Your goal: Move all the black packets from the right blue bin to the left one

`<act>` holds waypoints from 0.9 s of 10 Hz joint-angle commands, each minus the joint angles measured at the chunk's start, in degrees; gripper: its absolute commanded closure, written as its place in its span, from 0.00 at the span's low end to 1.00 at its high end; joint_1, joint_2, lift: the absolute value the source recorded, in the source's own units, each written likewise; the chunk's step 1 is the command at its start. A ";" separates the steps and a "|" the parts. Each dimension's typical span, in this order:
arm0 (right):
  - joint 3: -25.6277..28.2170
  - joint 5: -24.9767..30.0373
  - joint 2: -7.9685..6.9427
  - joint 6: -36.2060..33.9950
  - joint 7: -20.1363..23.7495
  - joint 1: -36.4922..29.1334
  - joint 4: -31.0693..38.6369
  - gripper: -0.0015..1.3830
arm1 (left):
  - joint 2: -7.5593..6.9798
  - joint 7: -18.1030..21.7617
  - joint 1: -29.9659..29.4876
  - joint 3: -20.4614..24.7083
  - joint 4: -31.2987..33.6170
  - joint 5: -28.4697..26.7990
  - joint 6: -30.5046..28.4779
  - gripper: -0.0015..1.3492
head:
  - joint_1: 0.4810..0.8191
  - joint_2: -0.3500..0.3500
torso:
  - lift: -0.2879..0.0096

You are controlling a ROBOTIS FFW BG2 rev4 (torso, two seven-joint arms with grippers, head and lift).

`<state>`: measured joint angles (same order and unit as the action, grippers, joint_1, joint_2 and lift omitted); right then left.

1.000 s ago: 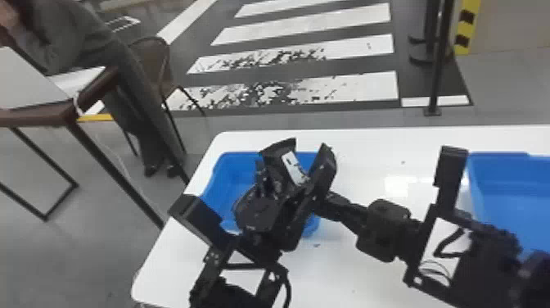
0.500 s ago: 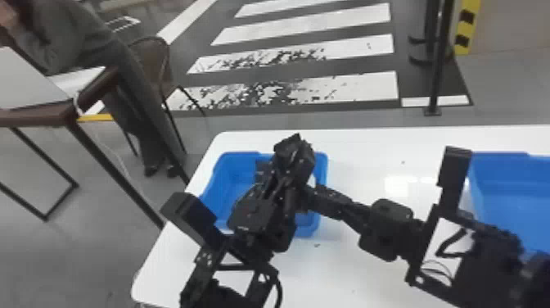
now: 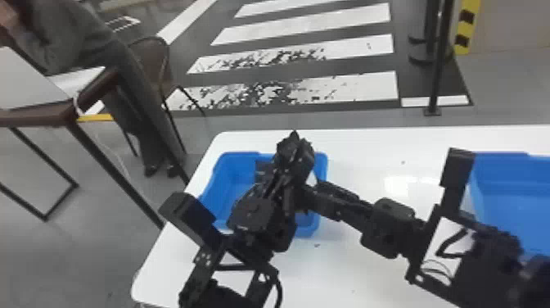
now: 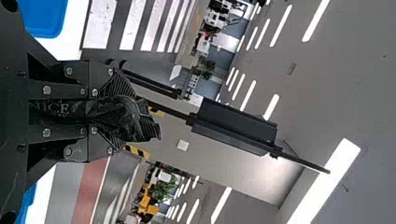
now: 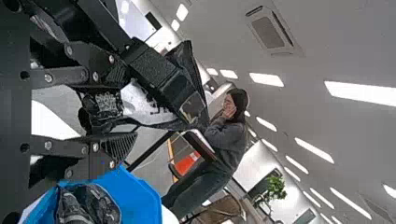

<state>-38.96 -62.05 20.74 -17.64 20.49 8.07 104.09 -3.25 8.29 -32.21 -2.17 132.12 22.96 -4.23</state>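
Note:
Over the left blue bin [image 3: 323, 164], my left gripper [image 3: 295, 153] points up and away from the camera. A crumpled black packet [image 4: 119, 116] is pinched by my left gripper [image 4: 114, 111] in its wrist view. My right gripper [image 3: 311, 190] is close beside it, reaching in from the right over the bin. In its own wrist view the right gripper [image 5: 122, 105] has its fingers apart, with a black-and-white packet [image 5: 144, 109] partly between them and the left gripper alongside. Another black packet [image 5: 88, 205] lies in the left bin.
The right blue bin [image 3: 507, 176] stands at the right of the white table [image 3: 368, 147], partly behind the right arm. Both arms cross closely above the left bin. Beyond the table's left side are a brown desk [image 3: 32, 118] and a chair.
My left gripper has mostly closed, so its broad, splayed outline and the packet's white label have given way to a narrower shape. The right arm has hardly moved.

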 commanded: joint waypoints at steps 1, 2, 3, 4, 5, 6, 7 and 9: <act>0.11 -0.23 0.00 0.77 0.08 -0.19 -0.52 0.03 | 0.08 -0.03 -0.13 0.23 0.00 0.35 0.72 0.89 | 0.63 1.00 | 0.50; 0.00 -0.57 0.00 1.05 0.25 -0.19 -0.66 0.06 | 0.08 -0.03 -0.13 0.34 0.00 0.35 0.86 0.89 | 0.63 1.00 | 0.50; 0.00 -0.91 0.00 1.33 0.34 -0.33 -0.66 0.08 | 0.17 -0.03 -0.13 0.57 -0.15 0.35 1.00 0.89 | 0.63 1.00 | 0.50; 0.00 -1.14 0.00 1.62 0.43 -0.47 -0.66 0.08 | 0.35 -0.03 -0.41 0.91 -0.15 0.35 1.14 0.89 | 0.63 1.00 | 0.50; 0.11 -1.48 0.00 1.76 0.43 -0.61 -0.80 0.08 | 0.43 -0.03 -0.41 1.26 -0.15 0.12 1.28 0.89 | 0.63 1.00 | 0.50; 0.11 -2.17 0.00 1.90 0.52 -1.17 -0.80 0.08 | 0.61 -0.03 -0.13 1.94 -0.71 -0.11 1.28 0.89 | 0.63 1.00 | 0.50; 0.11 -3.08 0.00 2.32 0.69 -1.74 -0.80 0.08 | 0.79 -0.12 0.85 3.08 -2.54 -1.37 1.85 0.89 | 0.63 1.00 | 0.50; 2.28 -4.80 -0.26 3.30 0.78 -4.13 -0.09 0.08 | 1.05 -0.91 8.03 5.71 -13.50 -8.79 5.22 0.89 | 0.63 1.00 | 0.50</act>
<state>-37.64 -66.59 20.62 -14.47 21.30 4.76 103.71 -2.26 7.46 -26.74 2.72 122.70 16.99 -0.26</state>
